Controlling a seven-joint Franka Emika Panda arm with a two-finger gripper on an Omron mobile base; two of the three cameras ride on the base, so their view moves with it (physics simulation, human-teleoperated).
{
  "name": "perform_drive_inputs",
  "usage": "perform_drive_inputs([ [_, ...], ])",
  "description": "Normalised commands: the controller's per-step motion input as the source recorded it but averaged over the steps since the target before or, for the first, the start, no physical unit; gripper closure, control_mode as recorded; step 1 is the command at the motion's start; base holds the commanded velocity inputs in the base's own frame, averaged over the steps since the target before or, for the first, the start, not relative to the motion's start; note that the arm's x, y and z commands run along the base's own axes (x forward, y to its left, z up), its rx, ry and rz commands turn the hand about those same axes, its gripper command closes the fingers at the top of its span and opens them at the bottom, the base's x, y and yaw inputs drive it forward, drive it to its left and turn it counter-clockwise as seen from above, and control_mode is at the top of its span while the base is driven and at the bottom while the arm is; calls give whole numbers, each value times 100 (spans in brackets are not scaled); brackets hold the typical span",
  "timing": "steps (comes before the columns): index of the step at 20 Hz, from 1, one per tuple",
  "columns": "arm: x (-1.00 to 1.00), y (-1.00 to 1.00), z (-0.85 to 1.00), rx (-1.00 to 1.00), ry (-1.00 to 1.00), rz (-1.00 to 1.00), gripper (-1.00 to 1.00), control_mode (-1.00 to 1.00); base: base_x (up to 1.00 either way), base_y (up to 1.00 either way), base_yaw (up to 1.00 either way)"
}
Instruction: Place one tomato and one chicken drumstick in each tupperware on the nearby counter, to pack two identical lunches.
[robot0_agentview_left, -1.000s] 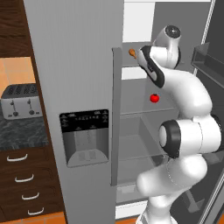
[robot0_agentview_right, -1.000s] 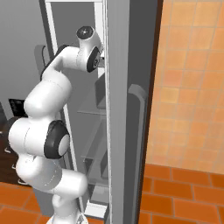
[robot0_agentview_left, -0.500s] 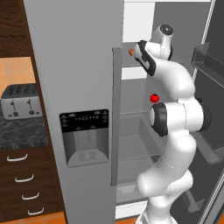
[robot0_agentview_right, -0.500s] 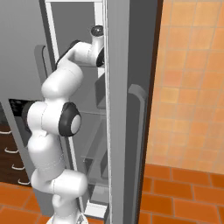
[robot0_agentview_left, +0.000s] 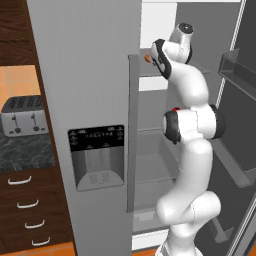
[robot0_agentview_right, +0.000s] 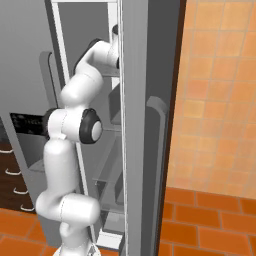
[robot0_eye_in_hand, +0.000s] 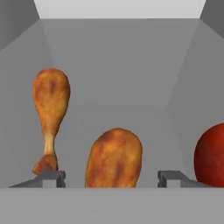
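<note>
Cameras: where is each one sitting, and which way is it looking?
Left base view: behind the arm on its left, facing the open grey fridge; the white arm rises at lower right; silver slotted toaster on the speckled counter.
Right base view: behind on the right, facing the same fridge past its door edge; the arm rises at lower left.
Hand view: on the hand, looking into the fridge shelf; the gripper straddles a brown chicken drumstick, another drumstick left, red tomato right.
Both base views share fridge and arm.

Grey fridge shelf (robot0_eye_in_hand: 113, 109) has two chicken drumsticks on it: one (robot0_eye_in_hand: 50, 113) off to the left, another (robot0_eye_in_hand: 114, 159) nearer the middle. A red tomato (robot0_eye_in_hand: 212, 155) sits at the right edge, apart from both.
</note>
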Motion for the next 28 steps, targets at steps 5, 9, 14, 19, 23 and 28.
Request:
perform_drive_inputs([
  [5,4,3,-75,0,4,0,100,-100,0,0,0],
  [9,-24,18,-81,0,0,0,100,-100,0,0,0],
  [14,-93,5,-19,0,0,-1,100,-100,0,0,0],
  [19,-100,5,-7,0,-3,0,100,-100,0,0,0],
  [23,-100,21,-21,0,-8,0,100,-100,0,0,0],
  [28,-100,9,-27,0,-1,0,100,-100,0,0,0],
])
